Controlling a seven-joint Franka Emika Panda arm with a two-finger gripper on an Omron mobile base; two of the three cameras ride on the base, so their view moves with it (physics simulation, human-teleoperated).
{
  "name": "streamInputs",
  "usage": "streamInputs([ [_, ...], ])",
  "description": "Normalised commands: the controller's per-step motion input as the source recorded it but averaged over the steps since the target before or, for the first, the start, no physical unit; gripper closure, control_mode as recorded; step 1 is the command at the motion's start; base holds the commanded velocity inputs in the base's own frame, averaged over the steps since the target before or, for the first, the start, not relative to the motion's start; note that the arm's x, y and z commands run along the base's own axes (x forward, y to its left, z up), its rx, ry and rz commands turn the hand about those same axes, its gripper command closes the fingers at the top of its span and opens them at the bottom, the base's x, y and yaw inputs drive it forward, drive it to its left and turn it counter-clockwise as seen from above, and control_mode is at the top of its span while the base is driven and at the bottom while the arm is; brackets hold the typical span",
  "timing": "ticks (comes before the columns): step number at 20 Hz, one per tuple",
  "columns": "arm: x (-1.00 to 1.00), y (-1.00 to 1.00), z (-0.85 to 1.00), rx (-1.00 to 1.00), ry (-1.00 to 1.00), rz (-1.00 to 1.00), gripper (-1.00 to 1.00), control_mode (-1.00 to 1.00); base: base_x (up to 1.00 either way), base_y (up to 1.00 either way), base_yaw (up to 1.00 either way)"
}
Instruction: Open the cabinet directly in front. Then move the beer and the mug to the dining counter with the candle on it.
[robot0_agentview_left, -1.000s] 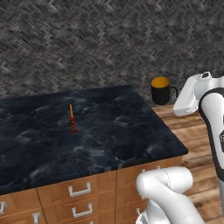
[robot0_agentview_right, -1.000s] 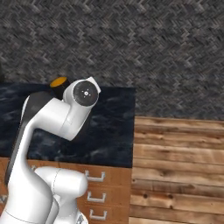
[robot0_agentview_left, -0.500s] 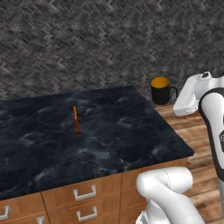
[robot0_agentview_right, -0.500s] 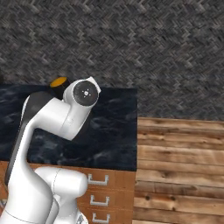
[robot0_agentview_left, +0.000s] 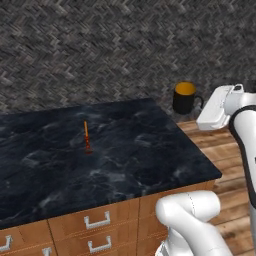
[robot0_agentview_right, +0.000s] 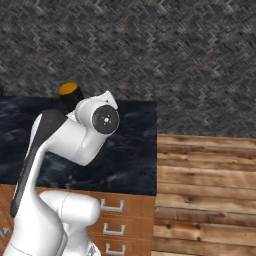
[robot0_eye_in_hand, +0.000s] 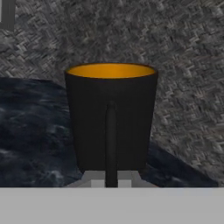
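The end effector (robot0_eye_in_hand: 111, 181) is clamped on the loop handle of the mug (robot0_eye_in_hand: 111, 116), which hangs upright straight ahead of it, off to the side of the surface (robot0_agentview_left: 125, 155) and not yet set down. The candle (robot0_agentview_left: 86, 137) stands on that dark stone top well away from the end effector, toward the middle. My judgement: the mug's transfer is near its end, with placing and releasing left, while the beer's whereabouts cannot be told.
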Motion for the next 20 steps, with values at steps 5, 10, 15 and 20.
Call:
streamInputs([
  [5, 0.24, 0.00, 0.00, 0.12, -0.05, 0.01, 1.00, -1.00, 0.00, 0.00, 0.00],
  [10, 0.24, -0.03, 0.00, 0.08, 0.00, 0.03, 1.00, -1.00, 0.00, 0.00, 0.00],
  [15, 0.00, -0.33, -0.01, 0.06, 0.00, 0.13, 1.00, -1.00, 0.00, 0.00, 0.00],
  [20, 0.00, -0.44, -0.19, 0.01, 0.02, 0.20, 1.00, -1.00, 0.00, 0.00, 0.00],
])
